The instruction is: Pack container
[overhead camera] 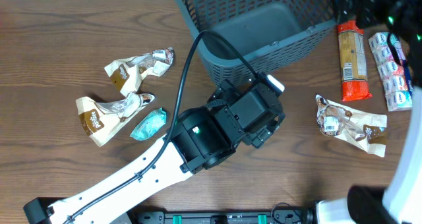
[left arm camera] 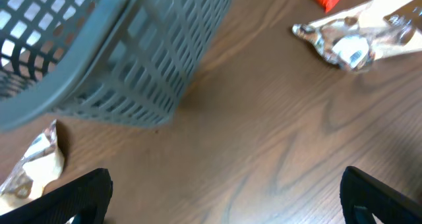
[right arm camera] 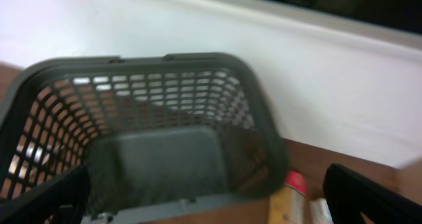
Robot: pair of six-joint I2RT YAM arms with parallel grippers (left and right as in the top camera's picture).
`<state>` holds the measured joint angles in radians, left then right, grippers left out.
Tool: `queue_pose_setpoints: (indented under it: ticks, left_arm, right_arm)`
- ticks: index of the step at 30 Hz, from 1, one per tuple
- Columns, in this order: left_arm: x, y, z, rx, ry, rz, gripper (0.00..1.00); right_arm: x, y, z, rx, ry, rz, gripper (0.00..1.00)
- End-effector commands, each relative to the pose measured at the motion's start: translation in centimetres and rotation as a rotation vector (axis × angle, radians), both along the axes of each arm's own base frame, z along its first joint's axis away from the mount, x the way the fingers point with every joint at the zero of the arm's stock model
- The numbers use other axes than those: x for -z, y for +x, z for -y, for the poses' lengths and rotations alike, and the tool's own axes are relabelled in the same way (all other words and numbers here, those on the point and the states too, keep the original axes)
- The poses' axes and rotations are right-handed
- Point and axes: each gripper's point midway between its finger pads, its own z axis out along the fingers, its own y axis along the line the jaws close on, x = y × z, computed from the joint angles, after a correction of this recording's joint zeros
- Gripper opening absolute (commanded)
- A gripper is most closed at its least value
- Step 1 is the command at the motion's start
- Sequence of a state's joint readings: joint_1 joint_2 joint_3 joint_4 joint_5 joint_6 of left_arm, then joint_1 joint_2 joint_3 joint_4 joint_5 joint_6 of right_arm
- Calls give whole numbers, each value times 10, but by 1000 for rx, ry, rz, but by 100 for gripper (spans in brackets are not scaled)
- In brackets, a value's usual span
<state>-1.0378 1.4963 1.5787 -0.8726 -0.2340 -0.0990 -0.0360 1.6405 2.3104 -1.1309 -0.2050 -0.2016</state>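
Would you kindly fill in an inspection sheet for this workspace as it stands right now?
Surface: wood-grain table, no spills seen.
Job's things: container upright at the far edge, nothing inside.
Clutter: left side, upper brown-and-white packet, lower brown-and-white packet, teal packet; right side, crumpled packet, orange tube pack, white-and-blue strip.
Grippers: left gripper open over bare table beside the container; right gripper open above the container; neither holds anything.
Cables: black cable loops off the left arm.
Surroundings: white wall behind the table.
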Motion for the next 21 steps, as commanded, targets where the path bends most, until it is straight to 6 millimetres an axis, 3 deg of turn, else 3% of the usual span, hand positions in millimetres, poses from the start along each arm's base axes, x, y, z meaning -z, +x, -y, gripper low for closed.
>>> queue_pose_setpoints:
  ticks: [1, 6, 12, 16, 21]
  left_arm:
    - [1, -5, 0, 27, 20, -21, 99]
    - [12, -24, 1, 89, 25, -119, 99]
    - [16, -47, 15, 183, -37, -230, 99]
    - [16, -51, 17, 197, -47, -246, 99]
    - [19, -64, 19, 236, -58, -309, 99]
  right_arm:
    - [17, 23, -18, -170, 25, -22, 99]
    - [60, 59, -6, -162, 56, -114, 99]
    - [94, 80, -3, -183, 69, -181, 99]
    - [100, 88, -17, -288, 90, -165, 99]
    - [82, 103, -26, -313, 175, -83, 99]
